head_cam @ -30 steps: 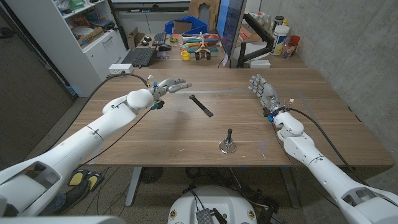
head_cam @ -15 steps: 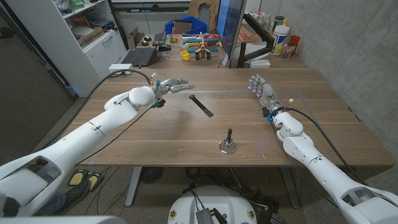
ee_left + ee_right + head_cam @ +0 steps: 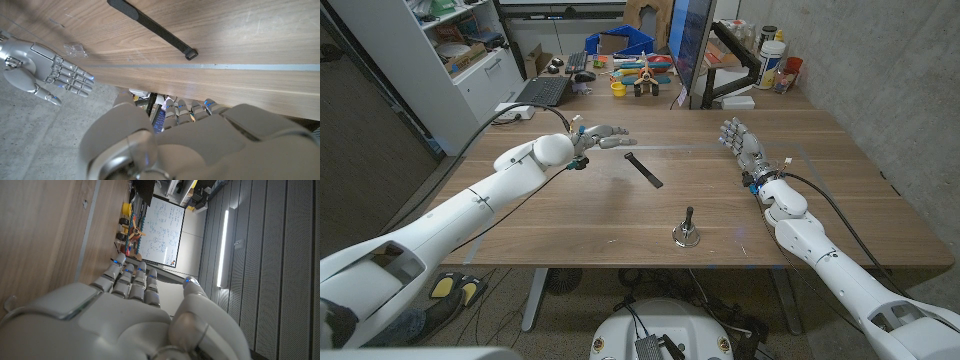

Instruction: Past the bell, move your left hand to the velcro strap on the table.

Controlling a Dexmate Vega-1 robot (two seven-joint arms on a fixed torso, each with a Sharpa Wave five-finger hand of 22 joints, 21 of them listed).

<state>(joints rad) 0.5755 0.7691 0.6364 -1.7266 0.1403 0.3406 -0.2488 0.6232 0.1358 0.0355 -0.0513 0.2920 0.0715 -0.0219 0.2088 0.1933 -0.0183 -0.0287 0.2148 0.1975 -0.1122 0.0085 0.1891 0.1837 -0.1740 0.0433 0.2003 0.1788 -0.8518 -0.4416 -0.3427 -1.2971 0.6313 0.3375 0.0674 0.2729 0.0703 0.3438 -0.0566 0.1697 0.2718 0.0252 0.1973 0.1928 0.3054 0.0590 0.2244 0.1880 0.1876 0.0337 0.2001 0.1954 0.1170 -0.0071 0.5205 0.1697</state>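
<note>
A black velcro strap (image 3: 643, 169) lies slantwise on the wooden table (image 3: 570, 210), past the middle. A small metal bell (image 3: 686, 234) with a black upright handle stands nearer the front edge. My left hand (image 3: 596, 136) hovers above the table just left of the strap's far end, fingers stretched out toward it and holding nothing. In the left wrist view the strap (image 3: 152, 28) lies beyond my left hand (image 3: 190, 130). My right hand (image 3: 741, 142) stands open at the right side of the table, fingers up, and also shows at the left of the left wrist view.
A second desk (image 3: 620, 75) behind the table carries a laptop, toys and a monitor. A white shelf unit (image 3: 440, 50) stands at the back left. A small clear scrap (image 3: 74, 48) lies on the table near my right hand.
My left hand has drifted a little farther from me and slightly right, staying above the table near the strap's far end. My right hand and the bell have not moved.
</note>
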